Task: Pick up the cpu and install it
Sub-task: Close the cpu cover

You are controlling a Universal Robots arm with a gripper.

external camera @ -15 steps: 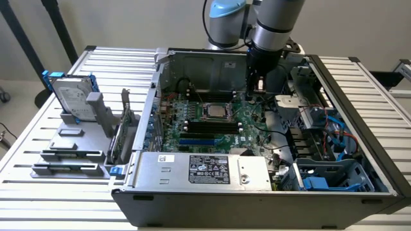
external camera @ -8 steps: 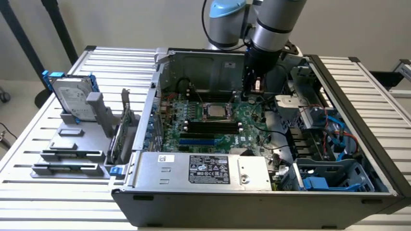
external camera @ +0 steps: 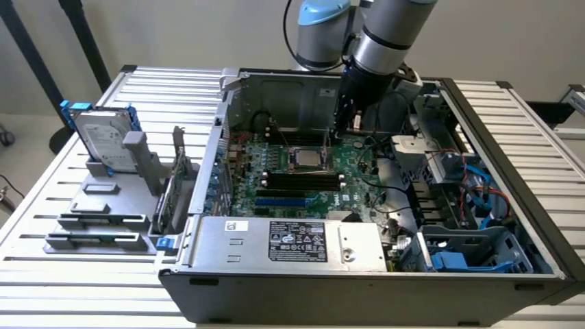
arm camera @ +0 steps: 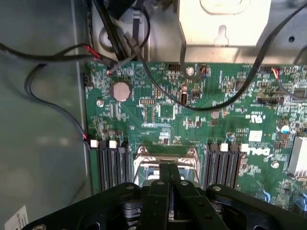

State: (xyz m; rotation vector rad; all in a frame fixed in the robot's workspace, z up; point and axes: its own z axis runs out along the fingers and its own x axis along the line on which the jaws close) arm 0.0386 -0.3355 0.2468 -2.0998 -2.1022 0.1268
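**Tool over the socket, cpu seated**

Exterior view: the tool (external camera: 342, 134) is hanging inside the open case (external camera: 366, 275) on the desk (external camera: 55, 274), just beside the cpu (external camera: 307, 159), which is lying in its socket at mid-motherboard. I judge the placing done.

Wrist view: the fingers (arm camera: 163, 191) are pressing together, pinching nothing visible. Memory slots (arm camera: 111, 163) and loose cables (arm camera: 201, 108) are crowding the sides, so any move calls for a straight vertical path.

**Layout: open case on table**

Computer case (external camera: 366, 291) lies open on the slatted table (external camera: 55, 233). Motherboard (external camera: 355, 163) is on its floor. cpu (external camera: 306, 158) sits in the socket mid-board, with memory slots (external camera: 302, 181) just near of it. Gripper (external camera: 339, 137) is over the socket's far-right corner. Power supply (external camera: 288, 240) runs along the near wall. Hard drive (external camera: 98, 140) stands upright in holder blocks (external camera: 96, 216) on the exterior view's left of the case.
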